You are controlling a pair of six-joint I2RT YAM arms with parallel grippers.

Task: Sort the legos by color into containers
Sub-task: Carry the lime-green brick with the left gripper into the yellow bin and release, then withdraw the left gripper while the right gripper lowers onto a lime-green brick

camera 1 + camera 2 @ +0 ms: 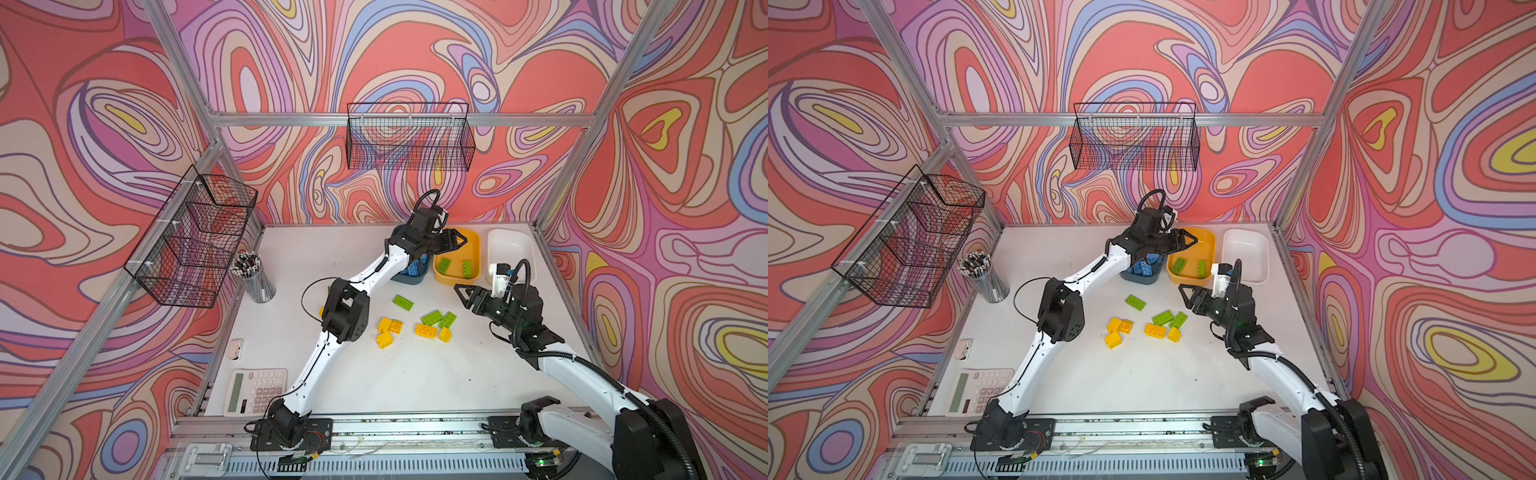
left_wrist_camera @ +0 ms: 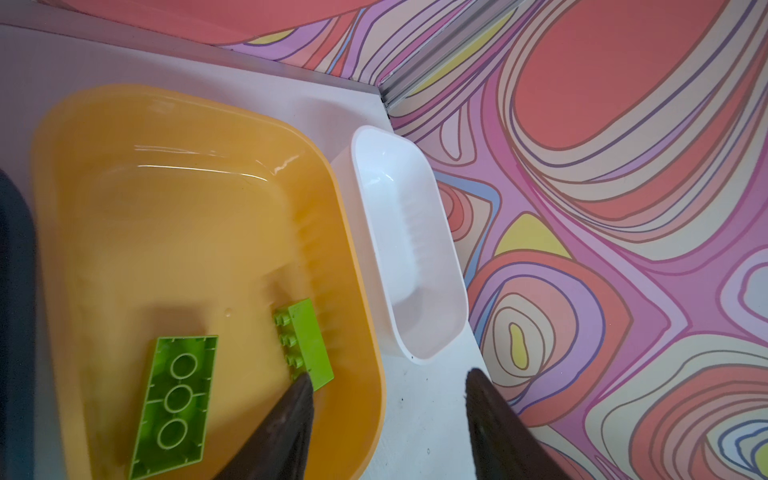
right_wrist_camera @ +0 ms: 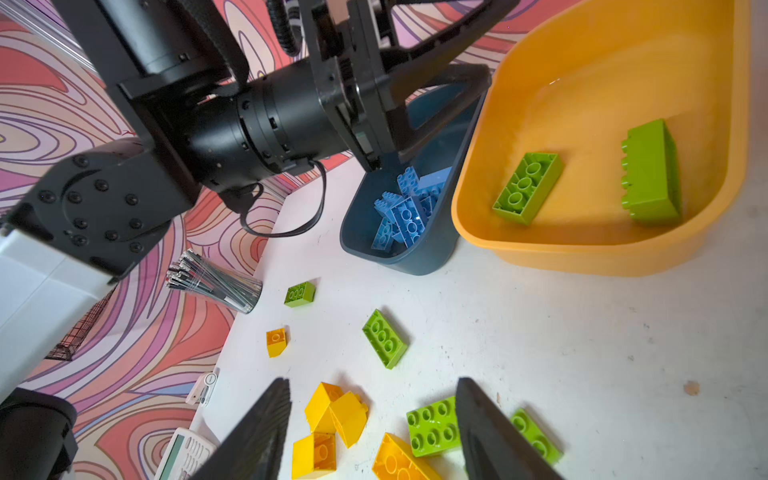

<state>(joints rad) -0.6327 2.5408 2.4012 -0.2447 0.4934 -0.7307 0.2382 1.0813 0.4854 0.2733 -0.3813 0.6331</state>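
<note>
My left gripper (image 1: 460,241) hangs open and empty over the yellow-orange container (image 1: 476,253); in the left wrist view (image 2: 388,376) one fingertip is just above a green lego (image 2: 309,340). A second green lego (image 2: 174,399) lies upside down beside it. The dark blue container (image 3: 415,257) holds several blue legos (image 3: 405,208) and is partly hidden by the left arm. The white container (image 1: 513,245) is empty. My right gripper (image 1: 462,293) is open and empty above loose green legos (image 1: 432,318) and yellow legos (image 1: 426,330) on the table.
A mesh pencil cup (image 1: 259,280) stands at the table's left. A calculator (image 1: 254,390) and a small white device (image 1: 235,348) lie near the front left. Black wire baskets (image 1: 195,241) hang on the left and back walls.
</note>
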